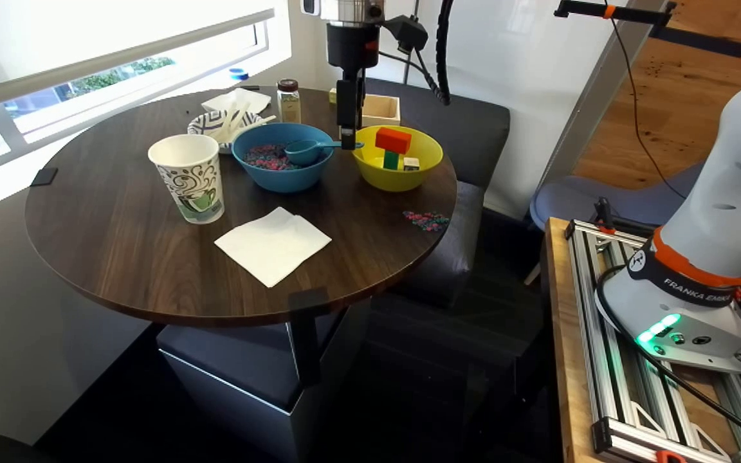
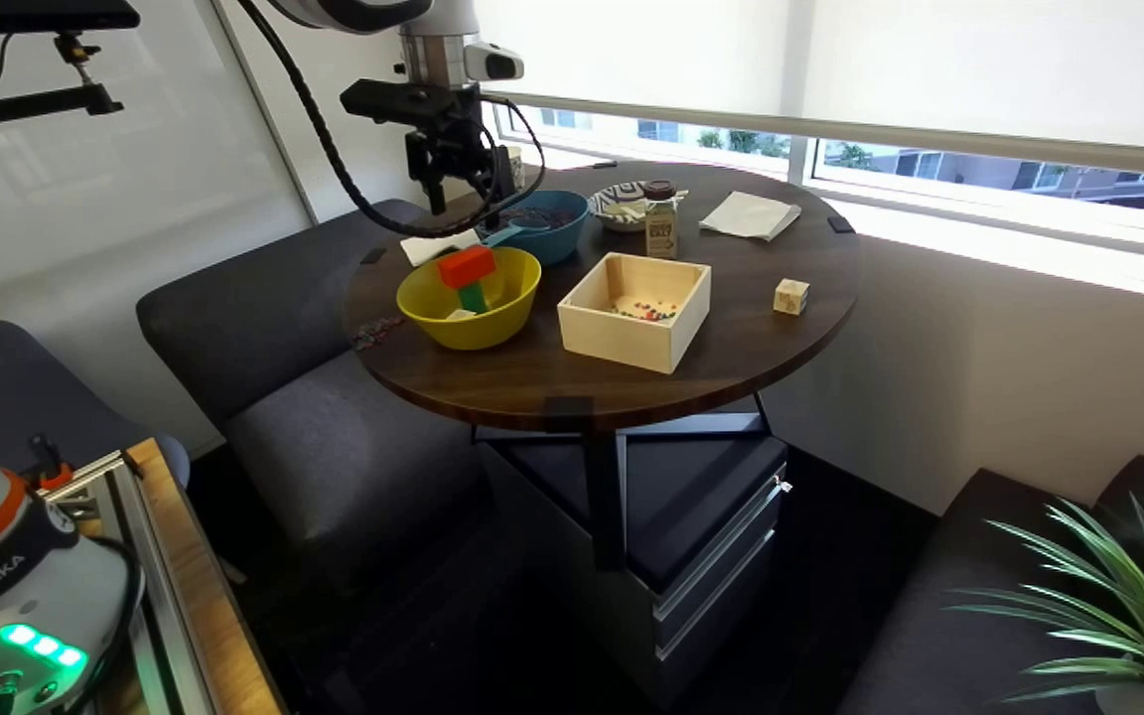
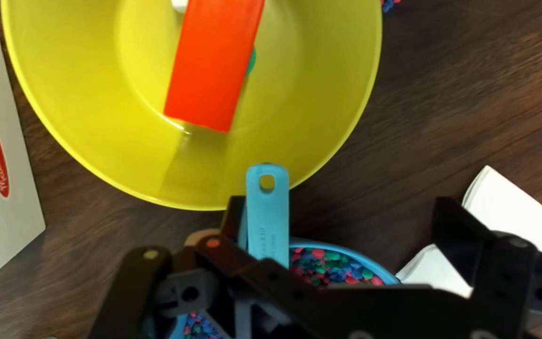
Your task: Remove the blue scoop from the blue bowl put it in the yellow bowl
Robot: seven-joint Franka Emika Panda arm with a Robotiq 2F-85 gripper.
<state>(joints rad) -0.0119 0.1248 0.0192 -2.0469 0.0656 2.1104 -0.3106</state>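
The blue scoop [image 1: 303,153] rests in the blue bowl [image 1: 283,179] on colourful pebbles, its handle reaching over the rim towards the yellow bowl [image 1: 396,181]. The scoop handle [image 2: 515,230], blue bowl [image 2: 564,241] and yellow bowl [image 2: 473,333] also show in an exterior view. My gripper [image 1: 348,136] is down at the handle. In the wrist view the gripper [image 3: 341,217] is open, with the scoop handle [image 3: 267,212] between its fingers, close beside the left one. I cannot tell whether they touch. The scoop's cup is hidden there by the gripper.
The yellow bowl holds a red block [image 3: 214,66] on a green one, and a white cube. A wooden box [image 2: 622,338] stands beside it. A salt jar [image 2: 661,230], patterned bowl [image 2: 617,211], paper cup [image 1: 190,183] and napkin [image 1: 273,244] stand or lie around the blue bowl.
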